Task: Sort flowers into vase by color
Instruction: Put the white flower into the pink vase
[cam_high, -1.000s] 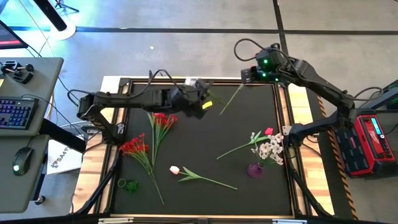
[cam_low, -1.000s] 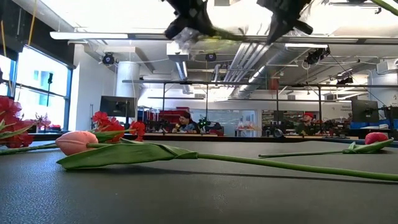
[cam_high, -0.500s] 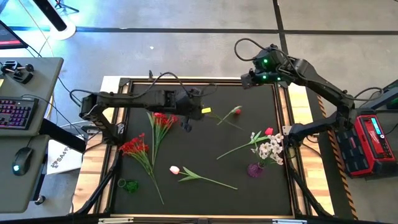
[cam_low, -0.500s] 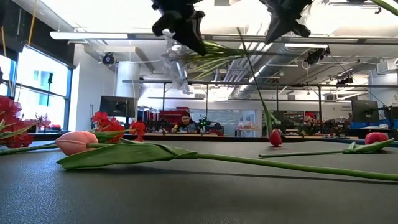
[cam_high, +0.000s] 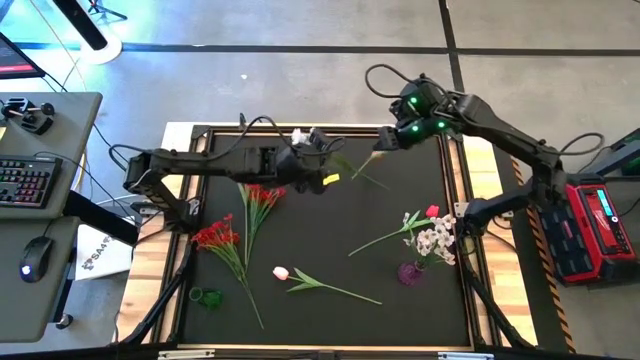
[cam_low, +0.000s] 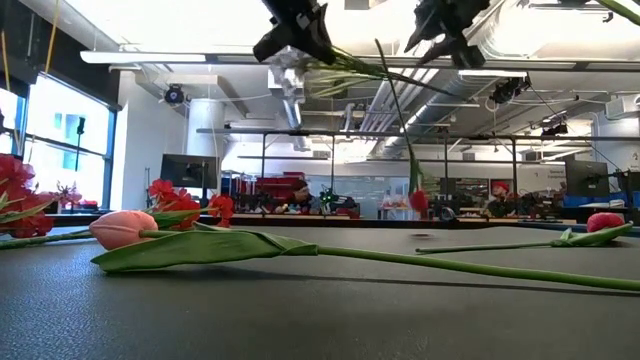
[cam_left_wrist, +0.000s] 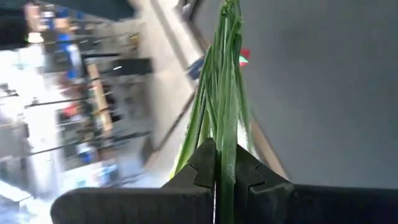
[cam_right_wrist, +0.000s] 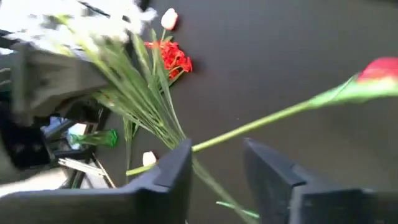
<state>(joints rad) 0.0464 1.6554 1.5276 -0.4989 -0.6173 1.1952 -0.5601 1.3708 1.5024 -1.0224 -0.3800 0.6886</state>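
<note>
My left gripper is raised over the table's far middle, shut on a bunch of green stems with white-grey blossoms. A red rosebud hangs down from that bunch on its long stem, clear of the table. My right gripper is just right of the bunch, open. In the right wrist view its fingers stand on either side of the rosebud's stem; I cannot tell whether they touch it. My left gripper pinches several green stems together between its two fingers. The stems run on forward past the fingertips. The bunch is lifted clear of the table, roughly level, its stem ends toward the table's right side.
On the black mat lie two red blossom sprigs at the left, a pale tulip near the front, and a rosebud sprig. A purple vase holds white blossoms. A green vase lies front left.
My left gripper stayed about where it was, holding the bunch. The hanging rosebud touched the table half a second ago and now swings clear. My right gripper has moved left toward the bunch, and its fingers have opened.
</note>
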